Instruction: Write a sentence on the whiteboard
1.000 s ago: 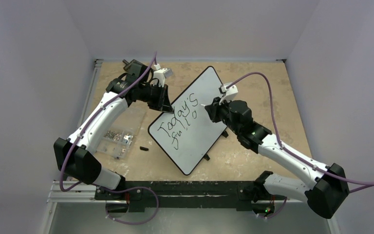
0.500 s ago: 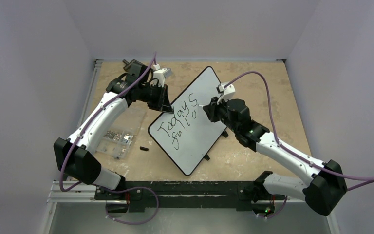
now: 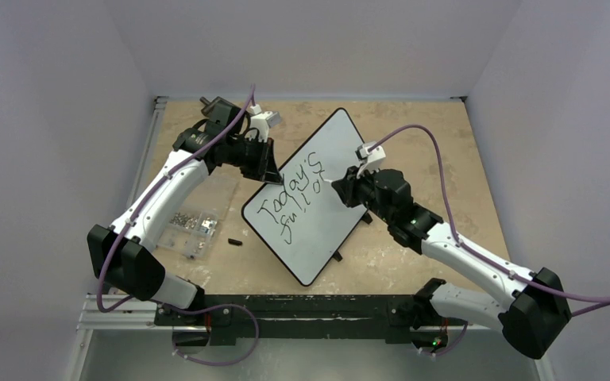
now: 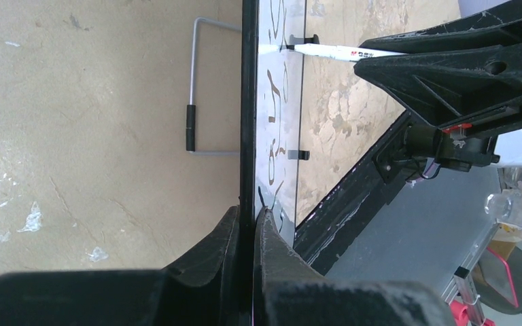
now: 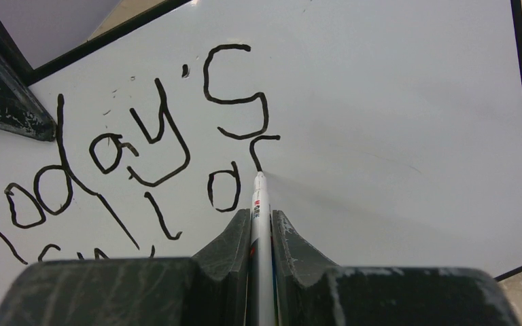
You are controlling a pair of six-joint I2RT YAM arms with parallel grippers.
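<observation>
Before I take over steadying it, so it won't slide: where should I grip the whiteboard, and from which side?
Take the whiteboard by the thin black rim of its left long edge. Come in edge-on from the left, one finger on each face, as the left pincer does. The board is thin and flat, and that edge is clear of the marker and the right pincer.

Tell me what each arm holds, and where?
Left jaws pinch the large white rectangular whiteboard by its black rim; right jaws clamp a thin white marker by its barrel.
</observation>
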